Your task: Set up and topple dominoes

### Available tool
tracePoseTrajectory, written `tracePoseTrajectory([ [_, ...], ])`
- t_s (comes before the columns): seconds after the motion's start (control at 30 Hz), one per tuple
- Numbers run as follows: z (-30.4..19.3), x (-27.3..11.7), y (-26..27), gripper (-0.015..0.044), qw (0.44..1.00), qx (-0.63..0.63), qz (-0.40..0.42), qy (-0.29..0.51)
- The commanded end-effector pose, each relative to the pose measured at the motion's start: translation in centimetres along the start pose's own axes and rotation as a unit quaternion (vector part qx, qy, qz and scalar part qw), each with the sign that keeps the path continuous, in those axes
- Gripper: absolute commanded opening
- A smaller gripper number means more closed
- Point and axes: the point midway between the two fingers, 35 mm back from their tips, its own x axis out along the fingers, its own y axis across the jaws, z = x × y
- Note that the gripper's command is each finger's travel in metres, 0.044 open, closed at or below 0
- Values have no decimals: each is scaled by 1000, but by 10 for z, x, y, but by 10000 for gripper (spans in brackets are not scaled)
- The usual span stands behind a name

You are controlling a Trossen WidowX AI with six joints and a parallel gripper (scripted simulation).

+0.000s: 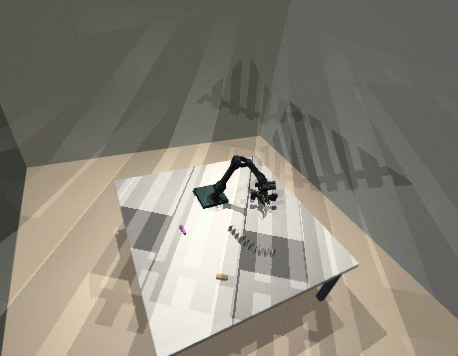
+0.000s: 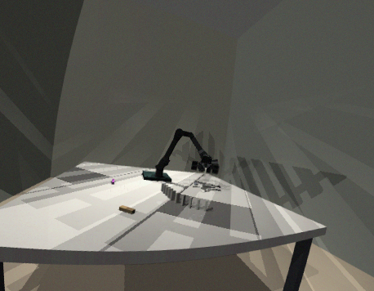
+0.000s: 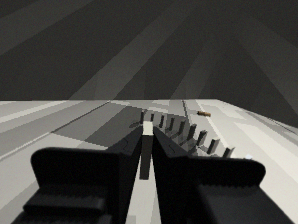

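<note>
My gripper [image 1: 263, 209] [image 2: 206, 169] [image 3: 147, 130] is shut on a pale domino [image 3: 145, 162], which hangs upright between the fingertips. The gripper is above the table, behind the curved row and off to its side in the top and exterior views. Several standing dominoes [image 1: 231, 228] [image 2: 178, 198] [image 3: 192, 131] form the row, spaced apart and curving. In the wrist view they run from beyond the fingertips to the right finger, which may hide part of the near end. The held domino is too small to make out clearly in the top and exterior views.
An orange-brown block [image 1: 222, 277] [image 2: 126, 209] [image 3: 204, 114] lies on the table on the far side of the row from the gripper. A small magenta piece [image 1: 183, 229] [image 2: 113, 181] lies in front of the arm's dark base plate [image 1: 204, 198] [image 2: 150, 176]. Striped shadows cross the table.
</note>
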Motion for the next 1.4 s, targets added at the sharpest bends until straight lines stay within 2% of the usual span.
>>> tracePoseTrajectory([
  [0.0, -16, 0, 2, 24, 999, -29, 4, 13],
  [1.37, -88, 10, 20, 24, 1000, 5, 3, -2],
])
